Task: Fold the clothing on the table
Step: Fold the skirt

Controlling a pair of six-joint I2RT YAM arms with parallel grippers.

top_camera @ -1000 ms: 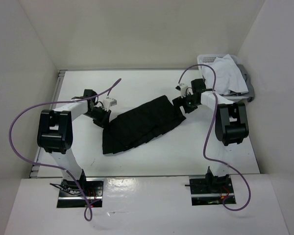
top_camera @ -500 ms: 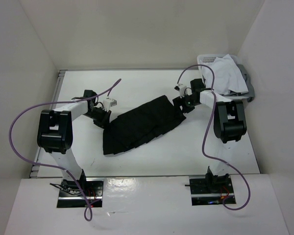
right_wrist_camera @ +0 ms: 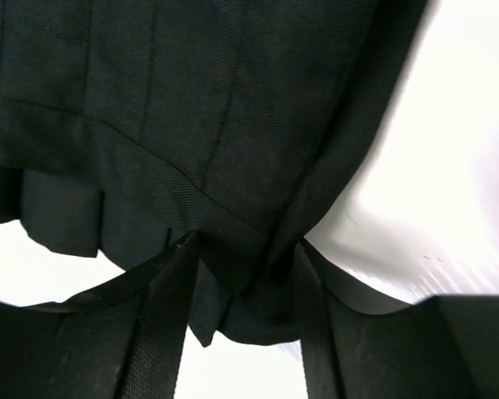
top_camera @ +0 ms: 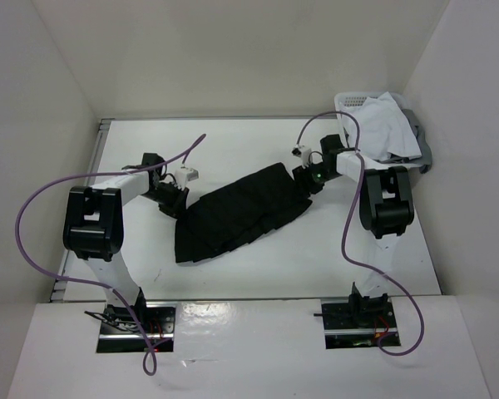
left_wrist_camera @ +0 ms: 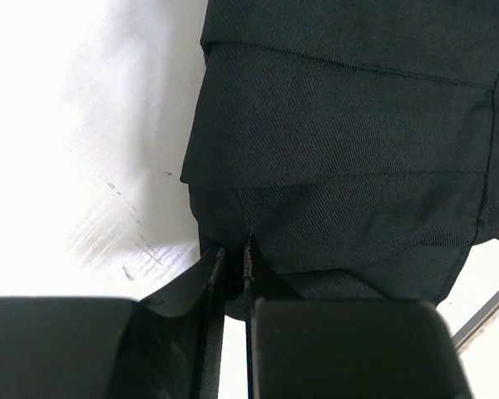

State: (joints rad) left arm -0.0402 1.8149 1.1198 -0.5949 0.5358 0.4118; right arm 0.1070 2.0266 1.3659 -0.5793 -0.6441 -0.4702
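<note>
The clothing (top_camera: 237,212), a black pleated skirt, lies slantwise across the middle of the white table (top_camera: 233,141). My left gripper (top_camera: 176,204) is at the skirt's left end. In the left wrist view the left gripper (left_wrist_camera: 231,262) is shut on a thin edge of the clothing (left_wrist_camera: 333,125). My right gripper (top_camera: 306,184) is at the skirt's right end. In the right wrist view the right gripper (right_wrist_camera: 245,249) is open, its fingers apart on either side of a bunched corner of the clothing (right_wrist_camera: 191,100).
A small white basket (top_camera: 353,101) with a white garment (top_camera: 391,125) heaped on it stands at the back right corner, just behind the right arm. White walls close in the table on three sides. Purple cables loop from both arms.
The right gripper's jaws have narrowed around the skirt's corner, and the right arm has shifted slightly left toward it. The left gripper and the skirt have not moved.
</note>
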